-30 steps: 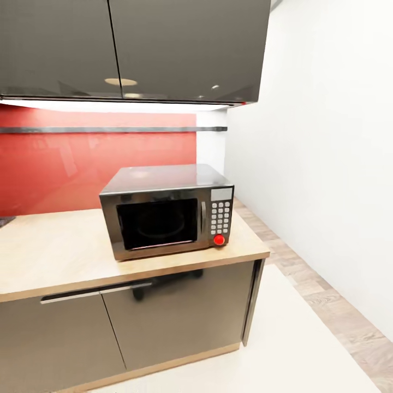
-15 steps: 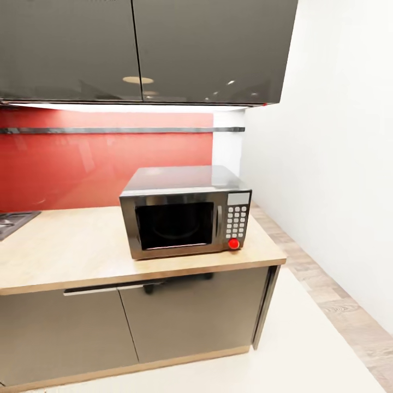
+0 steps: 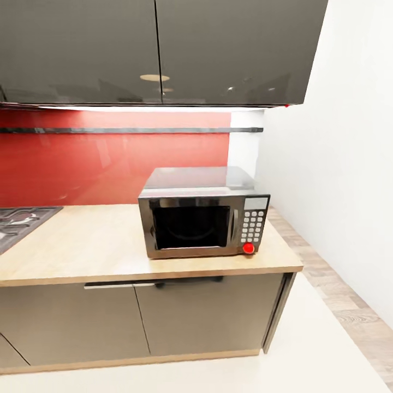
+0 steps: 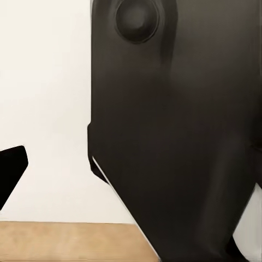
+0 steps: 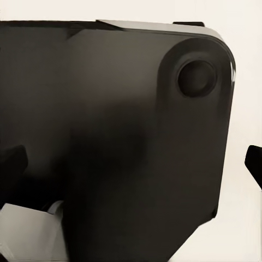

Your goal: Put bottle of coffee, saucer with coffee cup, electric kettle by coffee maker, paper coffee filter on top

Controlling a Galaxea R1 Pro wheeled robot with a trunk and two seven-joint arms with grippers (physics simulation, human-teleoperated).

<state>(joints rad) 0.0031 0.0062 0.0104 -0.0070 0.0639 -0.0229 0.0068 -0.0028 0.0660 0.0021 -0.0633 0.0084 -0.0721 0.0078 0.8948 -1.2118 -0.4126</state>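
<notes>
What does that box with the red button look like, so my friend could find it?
Look at the long wooden countertop under the dark cabinets, in front of the red wall. Near its right end sits the microwave, a shiny dark box with a black window. It alone has grey number keys and a round red button at its lower right.

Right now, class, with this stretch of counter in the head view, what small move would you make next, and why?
Probably keep turning the view toward the robot's left. The kitchen countertop here carries a microwave by the wall at its right end, and a hob is just showing at the left edge. No coffee things stand on this stretch, so the counter beyond the hob seems the likelier place to find them.
</notes>
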